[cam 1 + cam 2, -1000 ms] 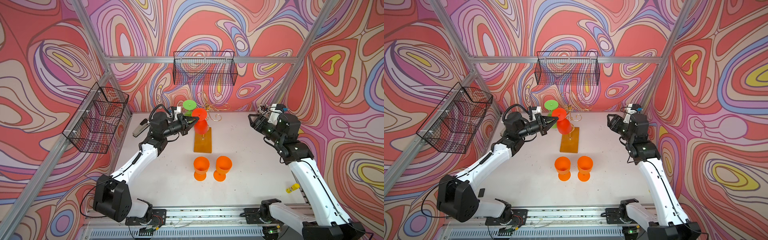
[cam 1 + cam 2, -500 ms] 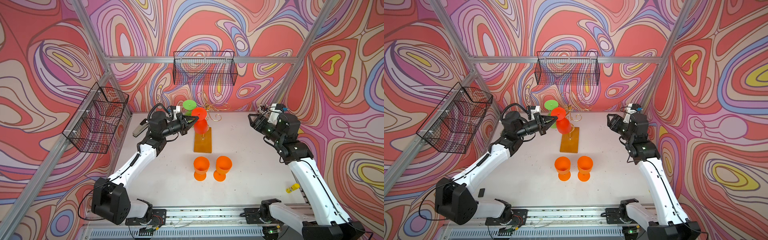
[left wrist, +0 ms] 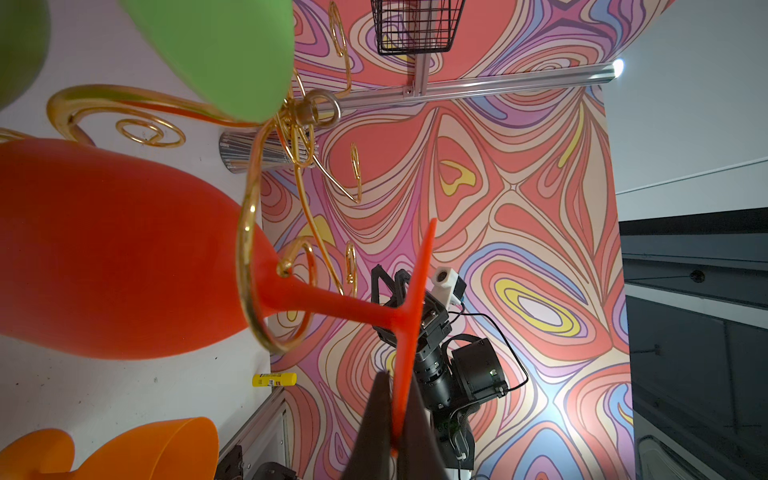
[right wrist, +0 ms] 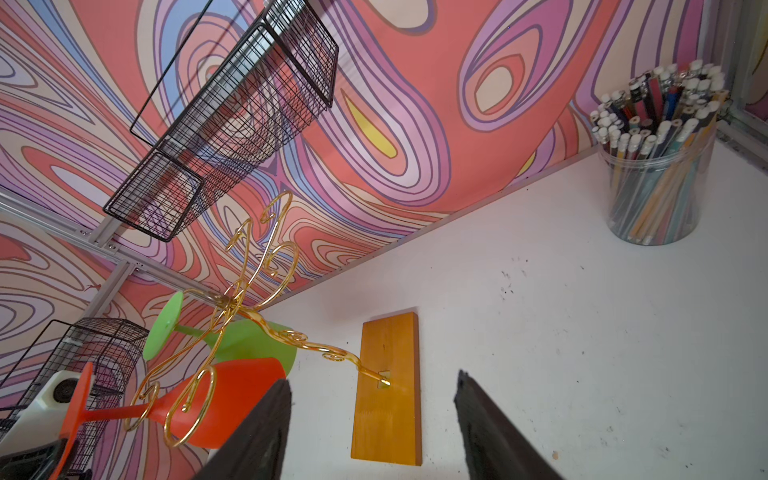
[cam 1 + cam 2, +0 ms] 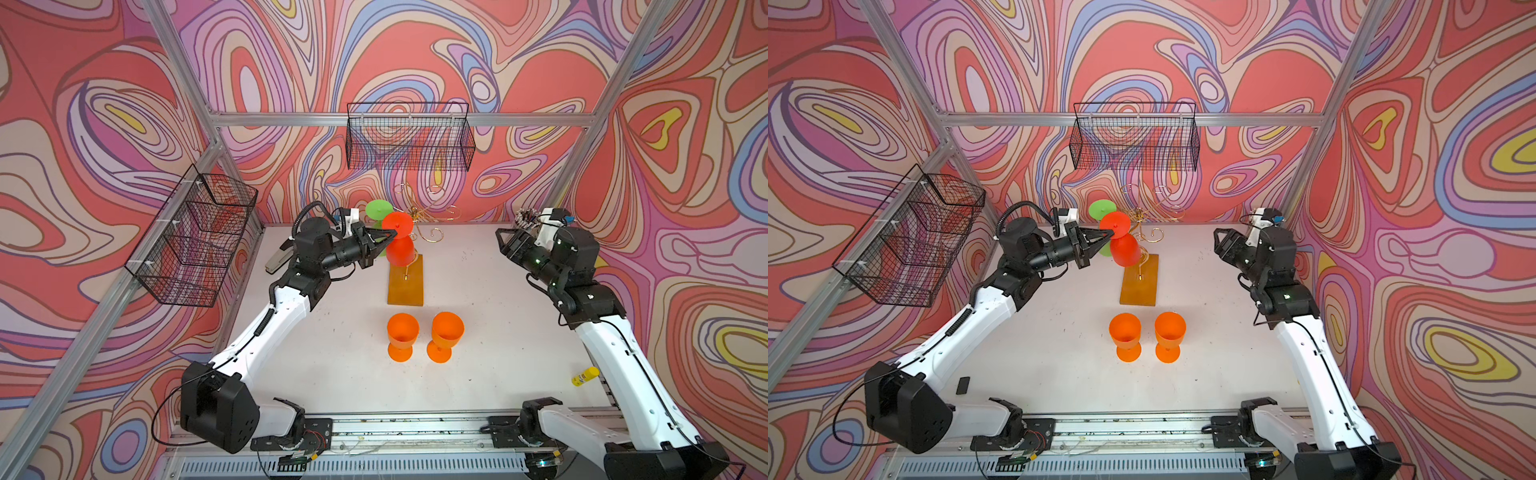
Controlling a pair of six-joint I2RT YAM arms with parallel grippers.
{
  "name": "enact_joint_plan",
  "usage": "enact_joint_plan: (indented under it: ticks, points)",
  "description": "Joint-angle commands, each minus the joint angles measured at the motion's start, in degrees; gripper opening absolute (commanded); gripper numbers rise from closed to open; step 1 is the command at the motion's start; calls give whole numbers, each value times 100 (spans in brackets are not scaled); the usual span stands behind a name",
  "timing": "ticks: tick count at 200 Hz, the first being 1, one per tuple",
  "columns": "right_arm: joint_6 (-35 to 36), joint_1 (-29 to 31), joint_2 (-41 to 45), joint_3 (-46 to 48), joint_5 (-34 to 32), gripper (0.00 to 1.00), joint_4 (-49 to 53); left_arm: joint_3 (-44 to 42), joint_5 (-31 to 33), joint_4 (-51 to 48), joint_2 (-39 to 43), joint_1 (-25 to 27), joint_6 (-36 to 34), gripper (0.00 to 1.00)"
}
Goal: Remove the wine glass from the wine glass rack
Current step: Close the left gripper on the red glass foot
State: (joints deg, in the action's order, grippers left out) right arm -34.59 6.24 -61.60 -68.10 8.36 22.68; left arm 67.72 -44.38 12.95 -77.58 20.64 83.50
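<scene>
left gripper point(image 5: 390, 237) clamped on the foot rim of the red wine glass point(image 5: 400, 253), which hangs bowl-down with its stem in a spiral arm of the wine glass rack point(image 5: 406, 286) on the counter point(image 5: 478, 332); right gripper point(image 5: 505, 243) apart, empty, well clear.

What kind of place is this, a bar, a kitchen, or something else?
Probably a robot test cell, not a bar or kitchen: swirl-printed wall panels on an aluminium frame box in a white table, and a left arm and a right arm are mounted on a rail at its front.
</scene>
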Motion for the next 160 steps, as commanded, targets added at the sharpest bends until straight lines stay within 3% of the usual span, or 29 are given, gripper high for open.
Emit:
enact_joint_plan:
  ticks: [1,77,160]
  points:
    - [-5,-4,72,111,-63,66,-97,198,-18,-203,283,-9,-139,0]
    - [-43,-6,56,174,-29,66,-152,276,-62,-826,534,-248,-379,0]
    - [-20,-1,76,183,-81,66,-128,326,-38,-467,200,-298,43,0]
